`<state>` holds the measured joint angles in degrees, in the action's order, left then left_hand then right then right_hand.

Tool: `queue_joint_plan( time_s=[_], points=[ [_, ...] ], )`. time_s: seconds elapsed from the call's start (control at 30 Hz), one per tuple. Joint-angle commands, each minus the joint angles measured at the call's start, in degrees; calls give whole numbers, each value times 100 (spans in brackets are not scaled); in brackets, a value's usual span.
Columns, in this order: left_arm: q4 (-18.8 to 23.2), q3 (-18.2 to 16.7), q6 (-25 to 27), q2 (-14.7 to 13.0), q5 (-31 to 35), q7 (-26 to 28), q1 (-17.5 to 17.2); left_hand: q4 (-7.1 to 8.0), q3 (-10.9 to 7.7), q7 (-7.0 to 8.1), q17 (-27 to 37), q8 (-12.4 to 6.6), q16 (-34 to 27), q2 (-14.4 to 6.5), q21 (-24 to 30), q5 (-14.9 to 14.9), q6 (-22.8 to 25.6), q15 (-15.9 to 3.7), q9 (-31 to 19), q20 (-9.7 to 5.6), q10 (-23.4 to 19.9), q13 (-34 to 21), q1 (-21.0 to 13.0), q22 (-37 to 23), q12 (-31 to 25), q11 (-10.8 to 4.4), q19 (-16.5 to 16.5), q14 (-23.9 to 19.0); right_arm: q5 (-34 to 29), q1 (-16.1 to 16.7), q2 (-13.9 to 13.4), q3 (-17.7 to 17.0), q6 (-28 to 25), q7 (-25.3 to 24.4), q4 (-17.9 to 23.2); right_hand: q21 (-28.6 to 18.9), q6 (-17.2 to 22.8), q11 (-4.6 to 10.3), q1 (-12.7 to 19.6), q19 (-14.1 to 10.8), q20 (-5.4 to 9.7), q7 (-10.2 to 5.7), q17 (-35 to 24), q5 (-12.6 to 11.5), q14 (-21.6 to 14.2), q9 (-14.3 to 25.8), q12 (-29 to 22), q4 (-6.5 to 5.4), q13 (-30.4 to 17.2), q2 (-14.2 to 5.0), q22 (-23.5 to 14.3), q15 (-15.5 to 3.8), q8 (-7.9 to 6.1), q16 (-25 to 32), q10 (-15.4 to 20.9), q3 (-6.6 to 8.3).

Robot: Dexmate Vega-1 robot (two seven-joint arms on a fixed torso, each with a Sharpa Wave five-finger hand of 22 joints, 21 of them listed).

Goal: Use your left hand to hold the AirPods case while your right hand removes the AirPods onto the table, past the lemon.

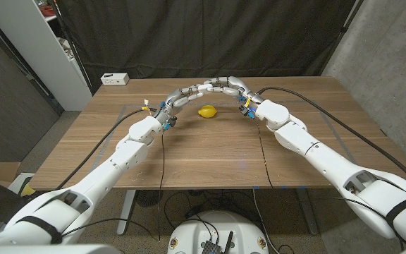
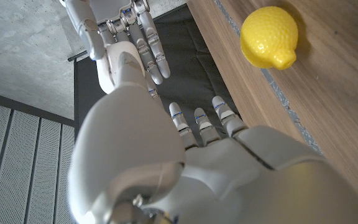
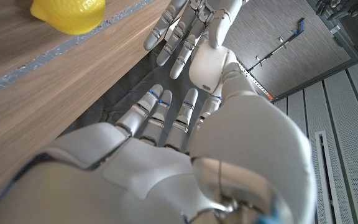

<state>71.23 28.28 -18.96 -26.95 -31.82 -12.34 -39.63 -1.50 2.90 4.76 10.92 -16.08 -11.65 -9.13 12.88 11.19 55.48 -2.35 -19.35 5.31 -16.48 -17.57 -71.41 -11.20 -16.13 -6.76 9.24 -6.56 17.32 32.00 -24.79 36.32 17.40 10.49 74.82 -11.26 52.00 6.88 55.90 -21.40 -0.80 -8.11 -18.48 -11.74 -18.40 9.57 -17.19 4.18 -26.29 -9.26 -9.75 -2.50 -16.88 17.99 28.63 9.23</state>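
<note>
A yellow lemon [image 1: 206, 111] [image 2: 267, 38] [image 3: 67, 14] lies on the wooden table [image 1: 210, 159], just beyond its middle. Both hands hang raised behind the lemon. My left hand [image 1: 182, 97] [image 2: 216, 149] reaches in from the left and my right hand [image 1: 235, 88] [image 3: 166, 143] from the right, so their fingertips nearly meet above the far side of the lemon. In each wrist view the fingers are stretched out and apart, facing the other hand [image 2: 135, 31] [image 3: 185, 31]. Nothing shows between the fingers of either hand.
A small white box [image 1: 115, 78] sits at the table's back left corner. A white cabinet [image 1: 48, 49] stands off the left side and a black curtain hangs behind. Cables trail along both arms onto the tabletop.
</note>
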Motion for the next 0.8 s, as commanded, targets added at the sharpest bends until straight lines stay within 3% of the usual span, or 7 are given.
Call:
queue_joint_plan(
  time_s=[0.03, 0.17, 0.33, 0.5, 0.57, 0.8],
  points=[
    [-152, 25, -10, 24, -4, -109, 81, 239, -266, 66, -2, -141, -10, -59, 30, -24, 347, -199, -710, 31, 22, 0, -17, -1, -12, 29, 22, -25, 361, -186, 17, 4, -244, 468, -144, -1, 297, -5, -457, 12, 19, 228, -55, 69, -27, 718, -63, -409, -12, -204, -27, -883, -118, 3, 71, 57],
    [-193, 33, -29, 40, -2, -139, 104, 228, -287, 64, -2, -140, -7, -53, 27, -33, 361, -205, -706, 30, 27, -1, -7, -1, -8, 9, 16, -19, 391, -256, -3, 24, -318, 574, -168, -1, 341, -60, -696, 29, -4, 251, -69, 100, -37, 718, -66, -629, -14, -213, -28, -875, -104, -12, 91, 85],
    [-214, 40, -66, 49, 18, -152, 118, 220, -307, 56, -2, -131, -3, -55, 27, -38, 354, -203, -701, 37, 42, -1, 3, -1, 0, 21, 15, -9, 418, -349, -37, 69, -415, 747, -187, 1, 406, -139, -851, 48, -48, 304, -63, 114, -71, 695, -74, -769, -8, -195, -29, -828, -89, -28, 136, 122],
    [-196, 36, -85, 45, 16, -160, 106, 210, -324, 65, -3, -131, -2, -46, 26, -43, 359, -209, -704, 33, 46, -2, 16, -1, 4, 18, 13, -8, 422, -393, -67, 100, -510, 828, -166, -6, 480, -161, -891, 35, -79, 307, -43, 122, -124, 679, -96, -797, 1, -152, -29, -787, -95, -34, 211, 141],
    [-189, 38, -89, 40, 12, -176, 101, 201, -330, 80, -5, -130, -1, -33, 26, -46, 367, -218, -699, 24, 43, -2, 21, -1, 3, 3, 13, -9, 398, -409, -84, 114, -521, 845, -154, -11, 496, -198, -932, 24, -89, 385, -37, 128, -142, 664, -110, -823, 10, -137, -29, -775, -83, -39, 265, 145],
    [-142, 36, -96, 37, 16, -152, 66, 187, -347, 80, -8, -126, 1, -23, 25, -50, 384, -230, -688, 21, 58, -2, 35, -1, 12, 14, 10, -9, 407, -430, -129, 126, -605, 907, -99, -14, 429, -134, -1017, 16, -108, 488, -38, 140, -212, 600, -78, -855, 19, -91, -29, -760, 7, -23, 220, 151]
  ],
)
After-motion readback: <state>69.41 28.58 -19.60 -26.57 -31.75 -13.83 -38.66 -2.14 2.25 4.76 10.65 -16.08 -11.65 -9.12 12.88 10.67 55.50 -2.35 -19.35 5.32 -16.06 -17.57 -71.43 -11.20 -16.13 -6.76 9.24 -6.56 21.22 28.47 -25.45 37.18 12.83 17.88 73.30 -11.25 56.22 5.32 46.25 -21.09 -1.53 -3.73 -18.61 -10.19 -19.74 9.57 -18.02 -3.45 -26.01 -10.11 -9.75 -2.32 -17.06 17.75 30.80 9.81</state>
